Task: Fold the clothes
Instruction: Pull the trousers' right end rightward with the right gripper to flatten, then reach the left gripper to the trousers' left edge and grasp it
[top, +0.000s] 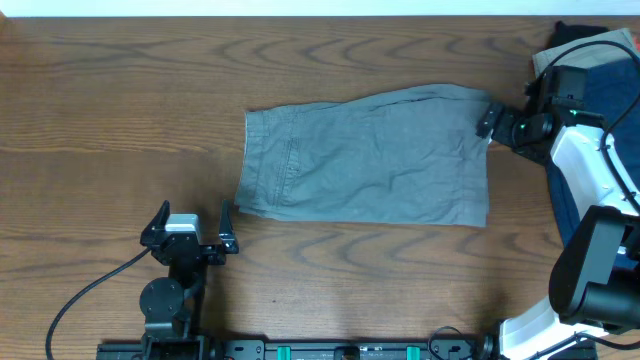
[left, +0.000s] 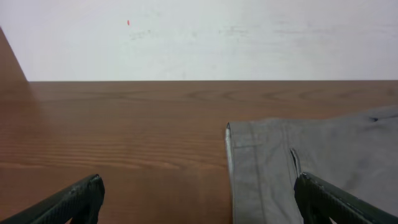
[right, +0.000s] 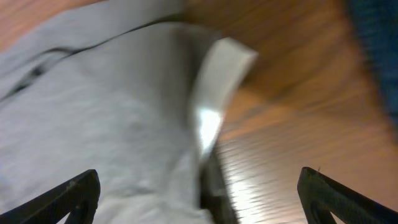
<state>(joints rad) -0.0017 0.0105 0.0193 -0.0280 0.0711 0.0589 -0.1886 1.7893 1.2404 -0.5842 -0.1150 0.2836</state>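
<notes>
The grey shorts (top: 370, 155) lie folded flat in the middle of the wooden table. My left gripper (top: 190, 230) is open and empty, just off the shorts' front left corner; in the left wrist view its jaws (left: 199, 199) straddle the edge of the shorts (left: 311, 168). My right gripper (top: 490, 120) is open at the shorts' far right corner. In the blurred right wrist view its jaws (right: 199, 193) span the raised edge of the shorts (right: 124, 124). Navy-blue (top: 615, 90) and tan (top: 545, 62) garments lie at the far right, behind the right arm.
The wooden table (top: 120, 110) stretches to the left and front of the shorts. A white wall (left: 199, 37) stands beyond the table's far edge. The arm bases (top: 350, 350) sit along the front edge.
</notes>
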